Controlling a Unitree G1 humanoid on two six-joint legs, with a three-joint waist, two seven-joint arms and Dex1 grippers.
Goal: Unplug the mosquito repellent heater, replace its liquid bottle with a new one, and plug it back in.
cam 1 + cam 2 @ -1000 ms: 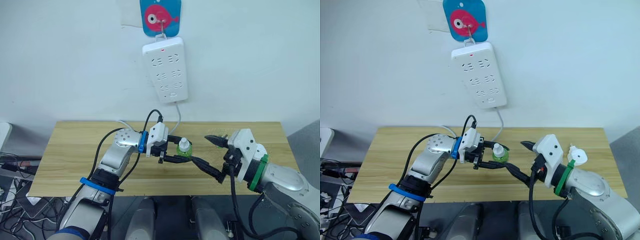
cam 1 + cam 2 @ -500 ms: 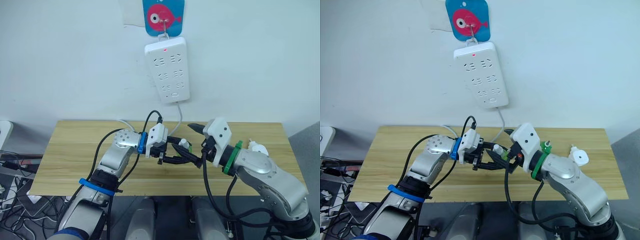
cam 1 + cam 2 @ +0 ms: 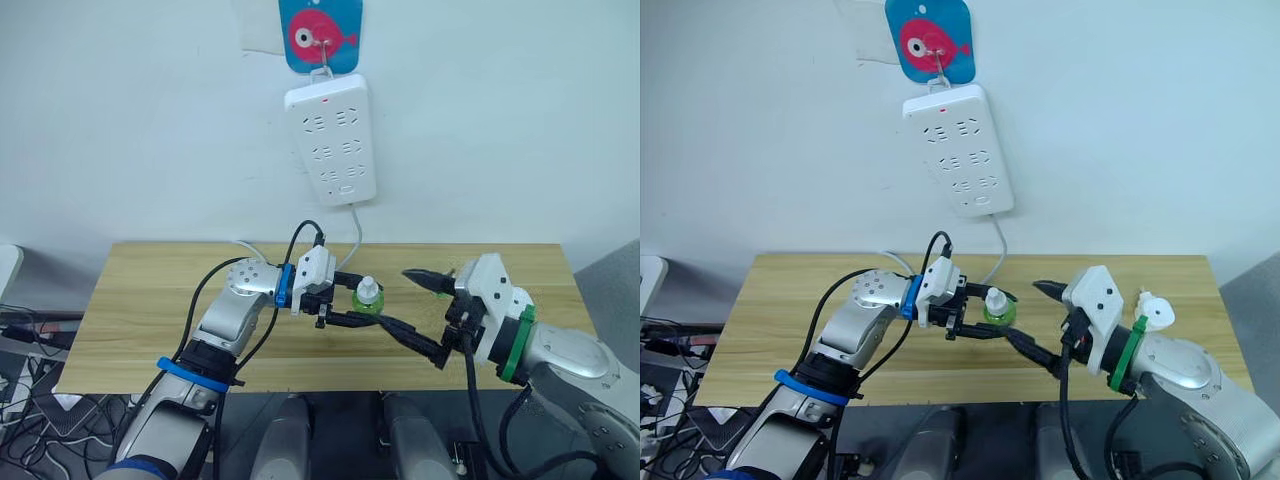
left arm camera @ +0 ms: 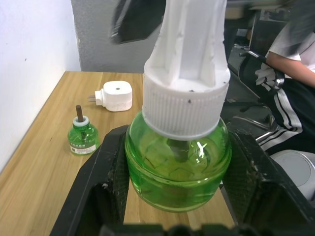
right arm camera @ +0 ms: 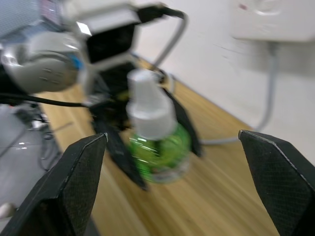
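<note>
A green capped bottle [image 3: 367,297] is being held upright over the table [image 3: 140,300] by the left gripper [image 3: 362,303], its two black fingers [image 4: 101,189] being pressed against the bottle's round green body from either side, as is seen close up in the left wrist view, where the white ribbed cap [image 4: 186,105] is being shown rising above the green liquid. The right gripper [image 3: 428,313] is being held just beside the bottle on its right, with its fingers spread wide and nothing between them; in the right wrist view the bottle [image 5: 155,140] is being framed between the two parted fingers [image 5: 74,182]. The heater [image 3: 1153,311] is being left unplugged, lying on the table behind the right arm, toward the table's right end; in the left wrist view it [image 4: 114,95] is being seen on its side, prongs pointing toward the wall, with a second, uncapped bottle [image 4: 82,136] standing upright near it. A white power strip [image 3: 331,139] is being hung on the wall above the table from a blue fish hook [image 3: 320,33], its cable [image 3: 356,235] being trailed down onto the table. A seated person [image 4: 288,73] is being glimpsed beyond the table's end
</note>
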